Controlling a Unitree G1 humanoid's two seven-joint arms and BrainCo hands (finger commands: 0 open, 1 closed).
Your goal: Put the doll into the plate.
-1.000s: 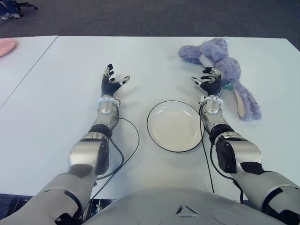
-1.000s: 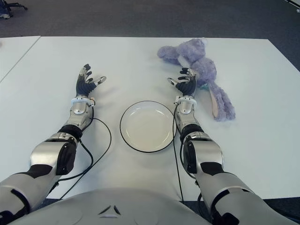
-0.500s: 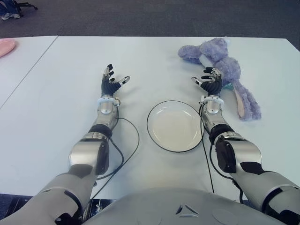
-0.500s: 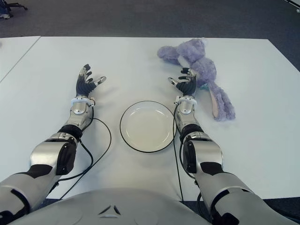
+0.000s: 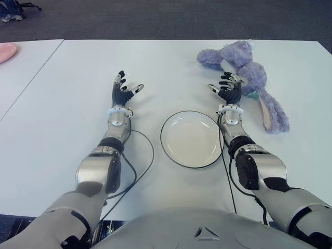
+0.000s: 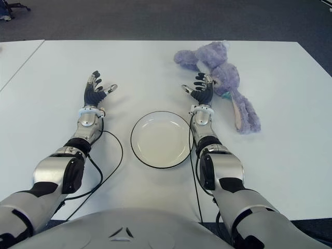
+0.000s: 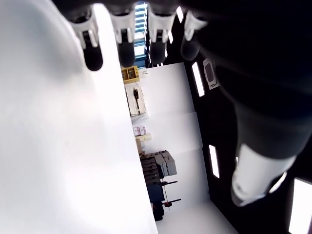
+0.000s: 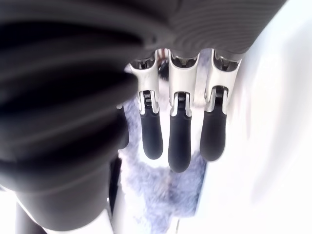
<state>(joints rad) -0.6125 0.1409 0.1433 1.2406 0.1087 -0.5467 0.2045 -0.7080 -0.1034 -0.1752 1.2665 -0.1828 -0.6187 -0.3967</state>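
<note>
The left hand [image 7: 161, 44] is seen close up, its dark fingers [image 7: 92, 53] extended and spread with nothing held. The white tabletop [image 7: 53, 146] is shown beneath, with shelving [image 7: 139, 122] glimpsed beyond its edge.

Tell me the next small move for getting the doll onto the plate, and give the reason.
Probably reach the right hand a little farther forward and to its right onto the doll, then close. Its fingers are open and empty, just short of the purple plush, which lies beyond and right of the empty plate. The left hand shows open, left of the plate.
</note>
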